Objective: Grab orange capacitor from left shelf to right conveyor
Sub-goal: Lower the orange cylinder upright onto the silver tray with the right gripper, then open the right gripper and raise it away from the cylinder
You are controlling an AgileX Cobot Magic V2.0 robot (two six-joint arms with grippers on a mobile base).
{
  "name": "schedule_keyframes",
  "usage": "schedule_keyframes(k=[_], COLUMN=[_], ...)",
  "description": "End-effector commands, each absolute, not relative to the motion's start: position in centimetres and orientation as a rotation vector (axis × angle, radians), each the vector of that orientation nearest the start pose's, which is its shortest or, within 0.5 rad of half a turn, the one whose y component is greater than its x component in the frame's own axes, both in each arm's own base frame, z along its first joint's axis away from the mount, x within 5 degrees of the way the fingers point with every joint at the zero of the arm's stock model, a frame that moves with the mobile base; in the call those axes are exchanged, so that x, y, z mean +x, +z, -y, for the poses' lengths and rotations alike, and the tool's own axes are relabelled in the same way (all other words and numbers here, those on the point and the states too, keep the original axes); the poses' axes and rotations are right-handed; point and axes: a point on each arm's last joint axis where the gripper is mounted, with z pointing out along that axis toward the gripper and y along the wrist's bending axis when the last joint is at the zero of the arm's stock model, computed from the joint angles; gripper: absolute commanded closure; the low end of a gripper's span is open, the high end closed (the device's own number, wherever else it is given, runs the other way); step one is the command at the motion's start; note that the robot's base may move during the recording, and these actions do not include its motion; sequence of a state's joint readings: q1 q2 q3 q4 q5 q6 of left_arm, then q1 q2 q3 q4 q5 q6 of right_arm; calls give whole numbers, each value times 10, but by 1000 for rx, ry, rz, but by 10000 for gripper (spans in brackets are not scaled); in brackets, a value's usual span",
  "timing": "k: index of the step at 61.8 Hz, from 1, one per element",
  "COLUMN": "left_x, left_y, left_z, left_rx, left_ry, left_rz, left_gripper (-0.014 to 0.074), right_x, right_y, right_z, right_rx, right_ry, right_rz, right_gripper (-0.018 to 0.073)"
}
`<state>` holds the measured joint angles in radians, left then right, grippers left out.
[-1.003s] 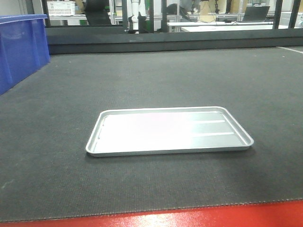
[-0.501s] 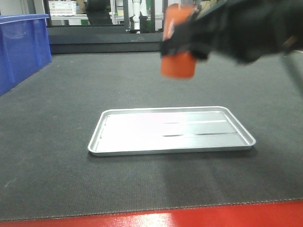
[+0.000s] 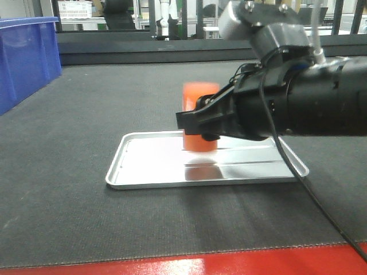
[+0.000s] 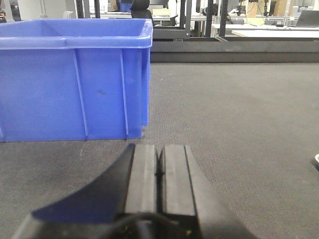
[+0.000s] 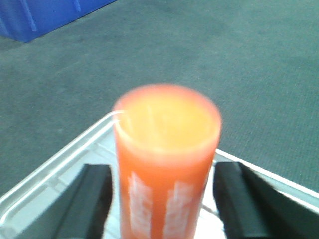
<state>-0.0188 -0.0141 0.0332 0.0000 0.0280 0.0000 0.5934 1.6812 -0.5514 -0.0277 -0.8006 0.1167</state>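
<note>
The orange capacitor (image 3: 200, 114) is upright and blurred, low over the silver tray (image 3: 137, 172); I cannot tell whether it touches the tray. My right gripper (image 3: 198, 127) reaches in from the right around it. In the right wrist view the capacitor (image 5: 167, 149) sits between the two black fingers (image 5: 92, 199) with a gap on each side, so the jaws are open. My left gripper (image 4: 159, 149) is shut and empty, low over the conveyor belt (image 4: 239, 124). The tray lies on the dark grey conveyor (image 3: 69, 114), which has a red front edge. The left shelf is out of view.
A blue plastic bin (image 3: 23, 57) stands at the far left of the belt, and it fills the upper left of the left wrist view (image 4: 70, 79). A black rail and lab benches run behind the belt.
The right arm came in from the upper right carrying the capacitor and lowered it from high above the tray to just over it. The jaws now stand apart from the capacitor.
</note>
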Motion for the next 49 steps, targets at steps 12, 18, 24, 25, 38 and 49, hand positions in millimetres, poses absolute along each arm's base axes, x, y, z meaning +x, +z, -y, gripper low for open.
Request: schedule_keyframes(k=[12, 18, 24, 25, 38, 49], left_x=[56, 56, 56, 56, 56, 56], left_y=[210, 210, 210, 210, 210, 210], left_z=[1, 1, 1, 1, 1, 1], left_rx=[8, 8, 8, 8, 8, 8], left_ry=[-19, -19, -19, -19, -19, -19], left_rz=[-1447, -1447, -1447, -1447, -1447, -1447], left_gripper=[701, 701, 701, 701, 701, 701], right_x=[257, 257, 257, 256, 245, 223], right_y=[200, 203, 207, 208, 244, 287], right_z=[-173, -173, -173, -172, -167, -152], right_rx=[-413, -406, -398, -396, -392, -382], right_ry=[542, 548, 555, 557, 580, 579], right_rz=[-1587, -1557, -1525, -1515, -1398, -1351], right_gripper=[-50, -50, -50, -50, -43, 213])
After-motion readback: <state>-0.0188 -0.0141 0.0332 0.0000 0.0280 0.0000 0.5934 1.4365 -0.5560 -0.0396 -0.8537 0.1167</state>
